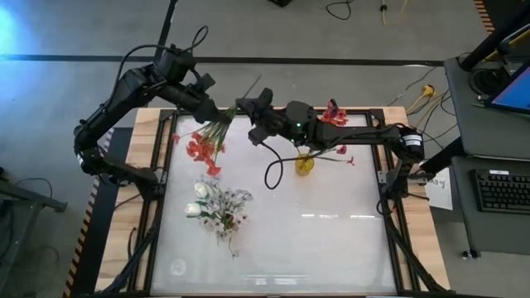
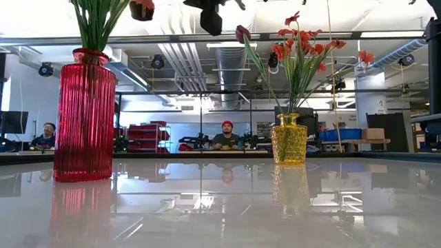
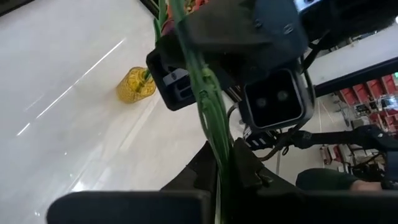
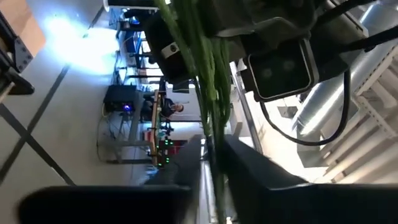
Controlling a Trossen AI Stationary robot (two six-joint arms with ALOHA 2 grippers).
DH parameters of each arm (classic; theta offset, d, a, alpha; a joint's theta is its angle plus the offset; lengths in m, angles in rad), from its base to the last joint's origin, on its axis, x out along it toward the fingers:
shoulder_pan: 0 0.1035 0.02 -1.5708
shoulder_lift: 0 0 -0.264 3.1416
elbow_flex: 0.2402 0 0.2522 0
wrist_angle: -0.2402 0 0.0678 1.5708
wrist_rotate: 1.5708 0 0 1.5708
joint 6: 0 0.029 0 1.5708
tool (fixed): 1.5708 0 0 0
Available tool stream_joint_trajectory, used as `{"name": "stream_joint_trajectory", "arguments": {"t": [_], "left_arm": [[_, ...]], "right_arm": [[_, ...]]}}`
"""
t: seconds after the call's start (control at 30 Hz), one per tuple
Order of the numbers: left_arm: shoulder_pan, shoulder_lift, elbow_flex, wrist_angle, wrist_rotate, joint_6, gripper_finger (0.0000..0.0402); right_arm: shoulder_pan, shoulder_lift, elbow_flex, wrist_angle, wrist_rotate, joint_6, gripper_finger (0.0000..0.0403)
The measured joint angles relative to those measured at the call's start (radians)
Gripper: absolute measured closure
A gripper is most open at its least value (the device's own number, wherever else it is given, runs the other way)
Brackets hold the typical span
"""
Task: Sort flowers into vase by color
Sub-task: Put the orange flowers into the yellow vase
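Both grippers hold one bunch of long green stems (image 1: 240, 106) high over the table's far left. My left gripper (image 1: 222, 114) is shut on it, and orange-red blossoms (image 1: 201, 149) fan out beyond it. My right gripper (image 1: 251, 108) is shut on the same stems nearer their cut ends (image 1: 257, 84). A tall red vase (image 2: 84, 114) stands below with green stems rising out of frame. A yellow vase (image 1: 305, 163) holds orange-red flowers (image 2: 303, 45). A white rose (image 1: 197, 199) and whitish sprays (image 1: 222, 211) stand in the red vase. My left gripper pinches several green stems (image 3: 214, 134) together between its two fingers, lifted clear of the table. The stems run on from the fingers straight to the right gripper (image 3: 205, 37). The blossom end hangs out on the other side. My right gripper pinches the same bundle of stems (image 4: 211, 118) between its two fingers, facing the left gripper. It comes from the table's right. The cut ends stick out beyond it toward the far edge.
The near half of the white table (image 1: 331, 240) lies open. People sit behind the table's far edge in the low view (image 2: 227, 136). A desk with a keyboard (image 1: 503, 189) stands off the table's right side.
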State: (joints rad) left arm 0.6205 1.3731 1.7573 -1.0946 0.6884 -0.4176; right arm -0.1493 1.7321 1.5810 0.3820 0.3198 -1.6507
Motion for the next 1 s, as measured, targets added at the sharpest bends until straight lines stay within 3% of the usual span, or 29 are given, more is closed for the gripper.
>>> {"name": "stream_joint_trajectory", "arguments": {"t": [0.1, 0.23, 0.4, 0.67, 0.9, 1.0], "left_arm": [[0.000, 0.000, 0.000, 0.003, -0.005, 0.008, 0.0391], [-0.003, 0.000, 0.000, 0.004, -0.045, 0.042, 0.0360], [-0.002, 0.000, 0.000, 0.020, -0.052, 0.076, 0.0293], [-0.001, 0.000, 0.031, 0.018, -0.052, 0.193, 0.0191], [0.002, 0.000, 0.178, 0.005, -0.056, 0.305, 0.0162], [0.002, 0.000, 0.261, -0.021, -0.102, 0.360, 0.0162]], "right_arm": [[0.000, 0.000, 0.000, -0.002, 0.001, -0.048, 0.0383], [0.000, 0.000, 0.000, -0.007, 0.002, -0.096, 0.0388], [0.001, 0.001, 0.000, -0.009, -0.004, -0.115, 0.0389], [0.001, -0.006, 0.000, -0.007, 0.103, -0.180, 0.0389], [0.010, -0.053, -0.001, -0.013, 0.162, -0.233, 0.0390], [0.010, -0.089, -0.001, -0.013, 0.200, -0.207, 0.0390]]}}
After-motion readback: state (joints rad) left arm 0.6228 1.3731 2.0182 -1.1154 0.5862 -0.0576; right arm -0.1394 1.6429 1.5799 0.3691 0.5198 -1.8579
